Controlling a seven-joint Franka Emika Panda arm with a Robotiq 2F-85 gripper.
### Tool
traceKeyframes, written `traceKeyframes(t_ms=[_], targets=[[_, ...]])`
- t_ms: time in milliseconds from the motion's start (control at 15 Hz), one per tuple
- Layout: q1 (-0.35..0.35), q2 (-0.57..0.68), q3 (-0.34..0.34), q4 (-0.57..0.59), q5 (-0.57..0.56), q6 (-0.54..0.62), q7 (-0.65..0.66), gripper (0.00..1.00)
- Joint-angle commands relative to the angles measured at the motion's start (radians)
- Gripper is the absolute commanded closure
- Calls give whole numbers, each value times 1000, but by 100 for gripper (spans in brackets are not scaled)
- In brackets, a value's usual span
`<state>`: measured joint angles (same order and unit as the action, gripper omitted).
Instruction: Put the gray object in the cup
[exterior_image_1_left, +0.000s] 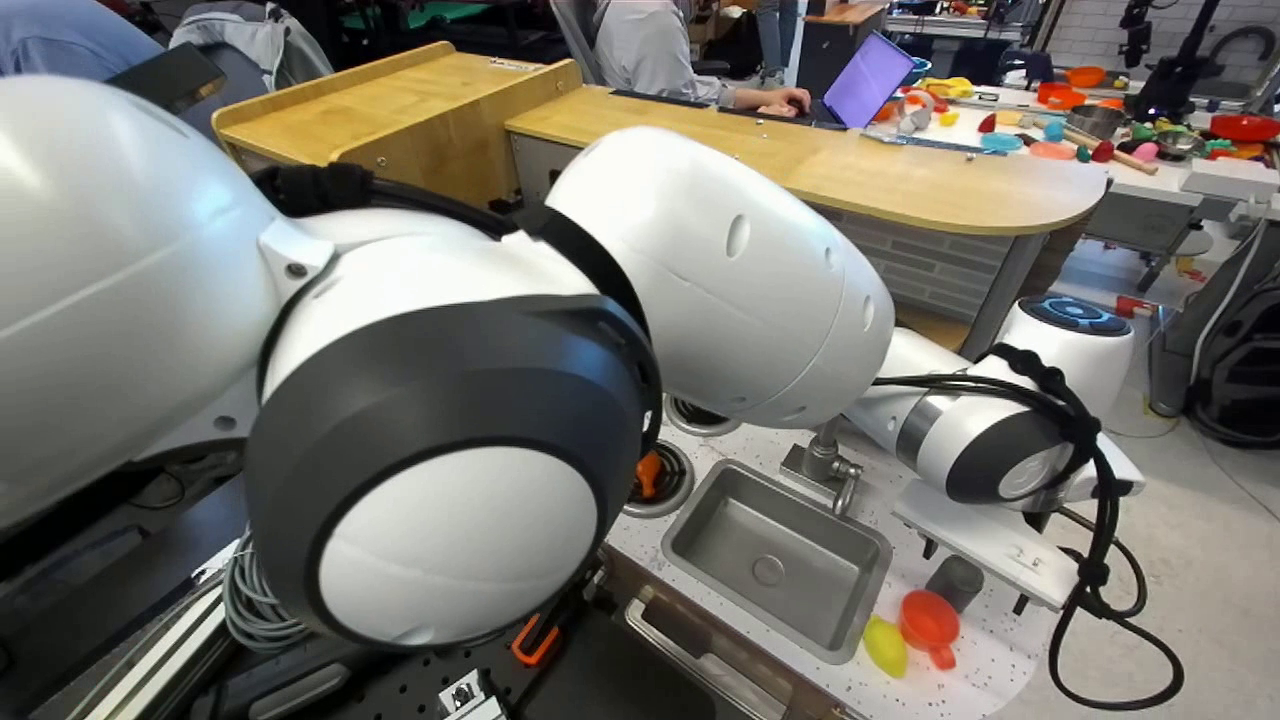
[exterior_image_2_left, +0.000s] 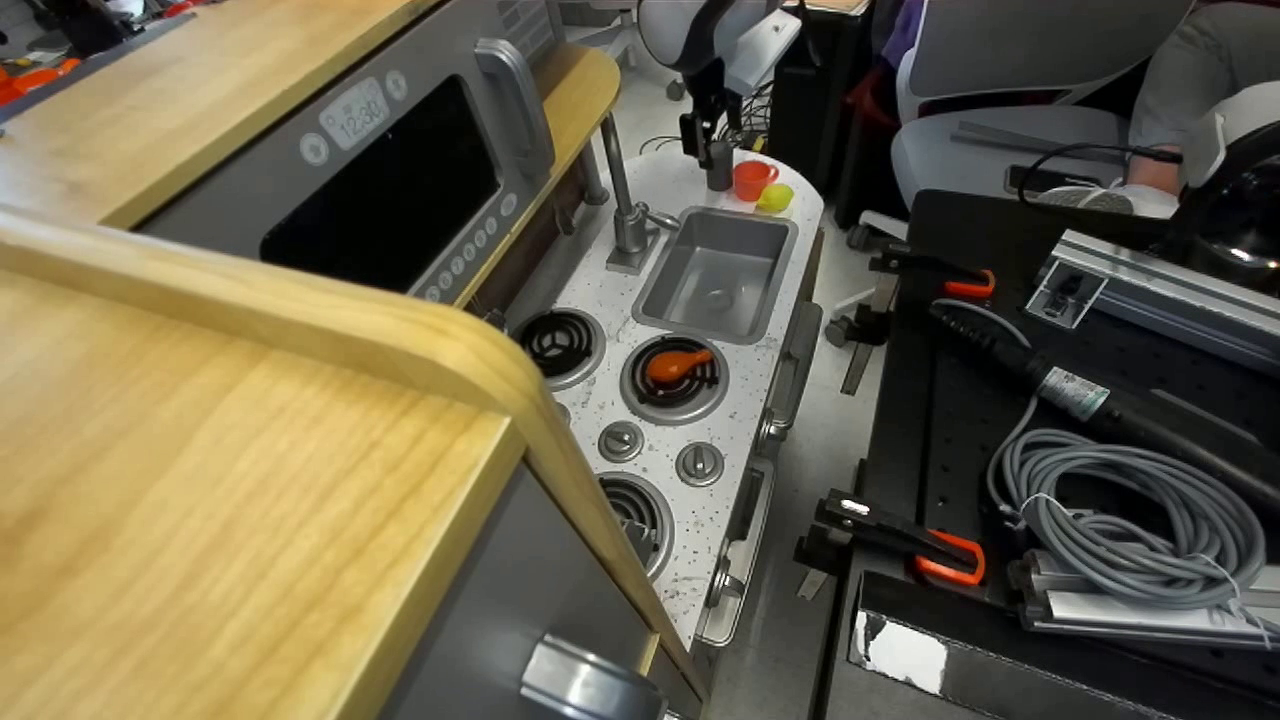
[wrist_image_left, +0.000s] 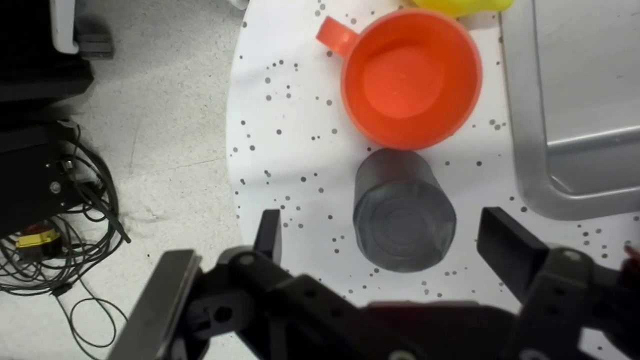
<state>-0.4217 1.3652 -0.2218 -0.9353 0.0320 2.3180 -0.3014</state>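
Observation:
The gray object is a dark gray cylinder standing upright on the white speckled counter, in the wrist view (wrist_image_left: 404, 225) and in both exterior views (exterior_image_1_left: 955, 583) (exterior_image_2_left: 720, 168). The red cup (wrist_image_left: 405, 85), with its handle and open top, stands right beside it and looks empty inside; it also shows in both exterior views (exterior_image_1_left: 928, 622) (exterior_image_2_left: 752, 181). I cannot tell whether cylinder and cup touch. My gripper (wrist_image_left: 385, 225) is open, with the cylinder between its fingers in the wrist view and a gap on both sides. In an exterior view the gripper (exterior_image_2_left: 706, 145) is at the cylinder's top.
A yellow lemon-like piece (exterior_image_2_left: 775, 198) lies against the cup's far side. The gray sink basin (wrist_image_left: 522, 125) is sunk into the counter nearby, with a faucet (exterior_image_2_left: 632, 230) beside it. The counter's rounded edge (wrist_image_left: 232, 125) is close. An orange piece (exterior_image_2_left: 677, 366) lies on a burner.

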Motion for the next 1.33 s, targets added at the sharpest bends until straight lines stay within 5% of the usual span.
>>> traceKeyframes(t_ms=[0, 67, 533, 867, 1267], targets=[[-23, 63, 23, 102, -45, -30, 11, 25], [-25, 70, 25, 110, -45, -33, 10, 26], [-6, 75, -2, 121, -23, -24, -28, 81], [-4, -14, -3, 50, -19, -15, -88, 88], [-11, -214, 24, -190, 9, -3, -196, 88]])
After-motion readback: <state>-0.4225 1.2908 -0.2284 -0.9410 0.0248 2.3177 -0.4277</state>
